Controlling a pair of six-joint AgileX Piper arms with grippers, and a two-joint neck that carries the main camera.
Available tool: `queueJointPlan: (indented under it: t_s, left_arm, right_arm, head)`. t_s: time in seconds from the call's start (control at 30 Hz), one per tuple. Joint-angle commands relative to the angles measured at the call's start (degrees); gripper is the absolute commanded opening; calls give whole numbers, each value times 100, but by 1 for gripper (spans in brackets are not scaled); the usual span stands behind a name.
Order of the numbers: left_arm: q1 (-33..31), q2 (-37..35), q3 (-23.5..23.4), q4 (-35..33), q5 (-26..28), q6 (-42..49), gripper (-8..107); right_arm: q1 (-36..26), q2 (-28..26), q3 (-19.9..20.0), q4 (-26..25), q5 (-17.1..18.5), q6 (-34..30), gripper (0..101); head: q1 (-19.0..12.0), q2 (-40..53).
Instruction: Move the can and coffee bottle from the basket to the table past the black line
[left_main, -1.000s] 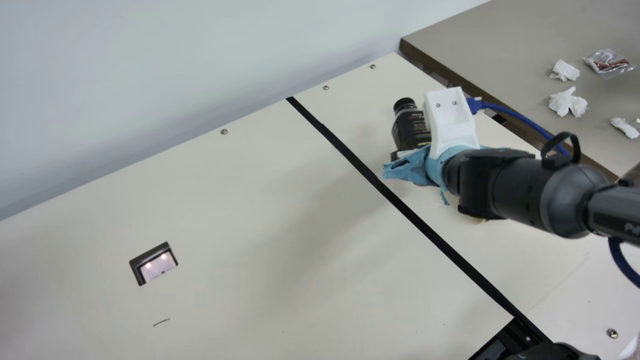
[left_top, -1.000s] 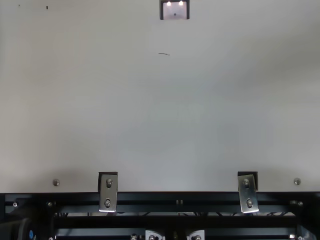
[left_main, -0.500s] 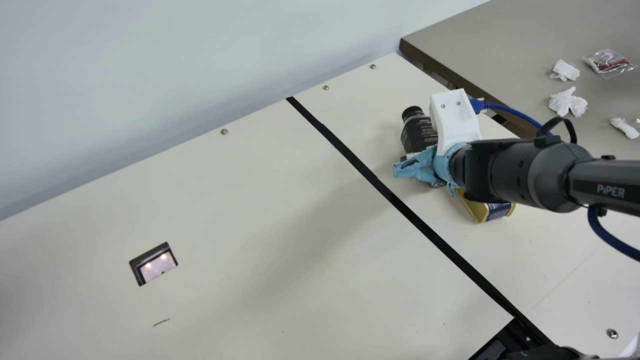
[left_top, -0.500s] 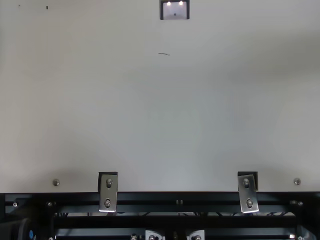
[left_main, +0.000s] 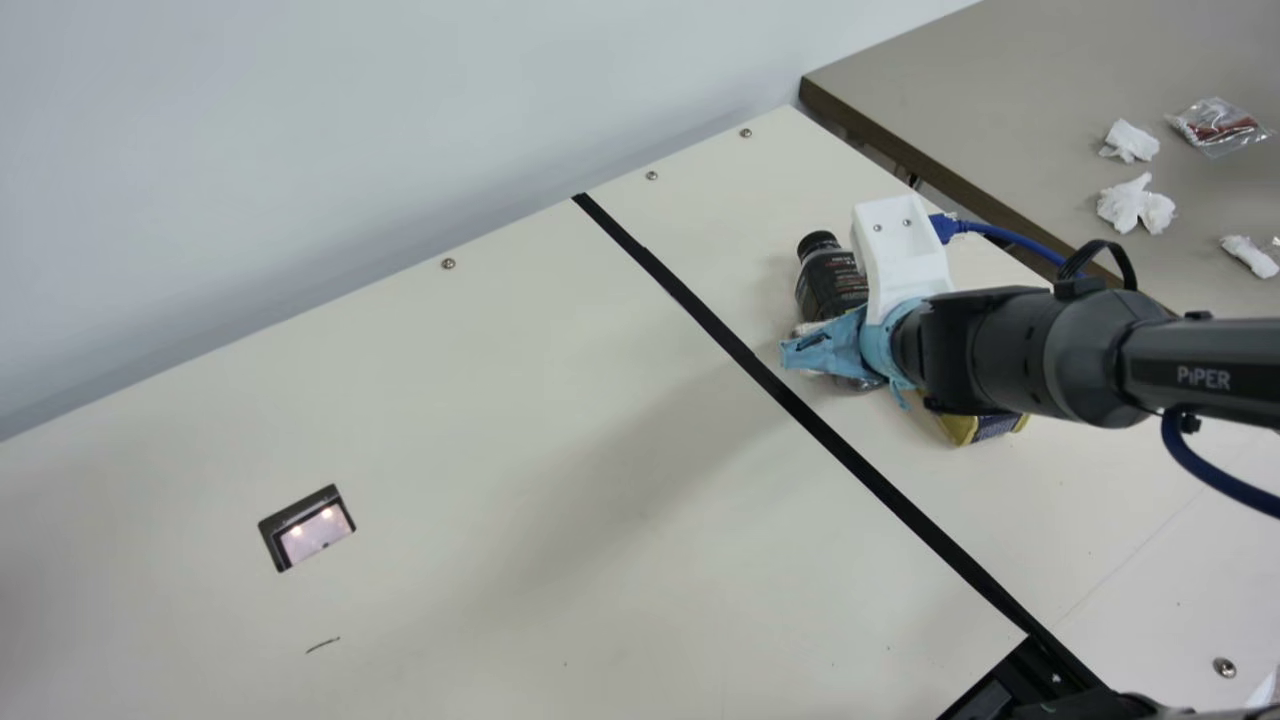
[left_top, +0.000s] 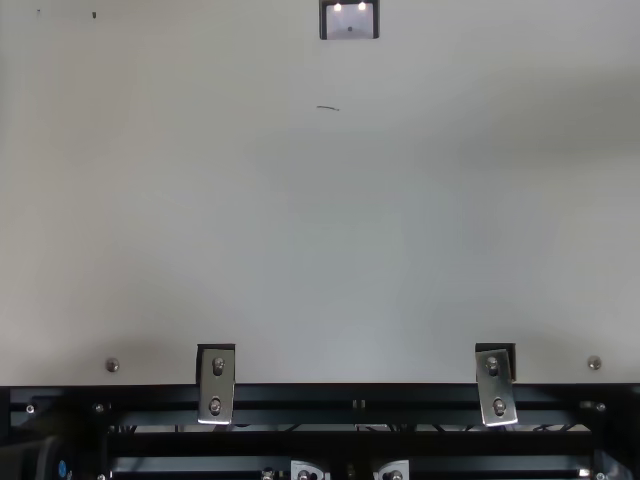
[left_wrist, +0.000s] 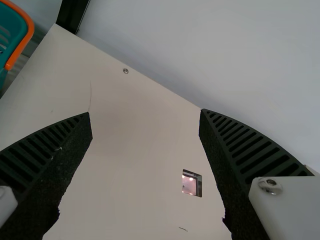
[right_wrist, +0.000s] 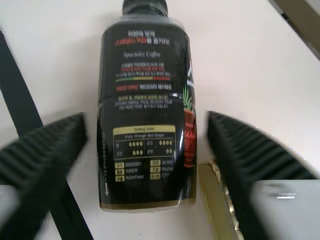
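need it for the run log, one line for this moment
right hand open at coffee bottle | coffee bottle and can past black line | left hand open over table

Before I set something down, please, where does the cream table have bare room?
Bare: the wide patch between the black line and the small rectangular cutout, and a smaller patch bordered by that line, the pale wall and the black coffee bottle. Crowded: beyond the line, the right gripper straddles the bottle, with the gold-and-blue can close by.
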Motion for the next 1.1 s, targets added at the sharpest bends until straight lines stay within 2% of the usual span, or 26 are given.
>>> queueJointPlan:
  t_s: [0.0,0.2,0.43,0.6,0.87,1.07]
  left_arm:
    - [0,0,0,0,0,0,90]
    - [0,0,0,0,0,0,90]
    - [0,0,0,0,0,0,90]
    - [0,0,0,0,0,0,90]
    - [0,0,0,0,0,0,90]
    - [0,0,0,0,0,0,90]
  right_arm:
    - [20,-81,11,6,-50,24,101]
    - [159,-442,25,187,-129,-90,101]
    - [507,-943,-56,901,-293,-646,101]
    - [768,-1125,-18,901,-288,-477,101]
    - [1175,-1355,119,901,-69,-146,101]
    - [1619,-1544,209,901,156,89,101]
  head:
    - [-127,-129]
    - [-127,-129]
    - [-127,-129]
    - [-127,-129]
    - [-137,-96]
    - [-238,419]
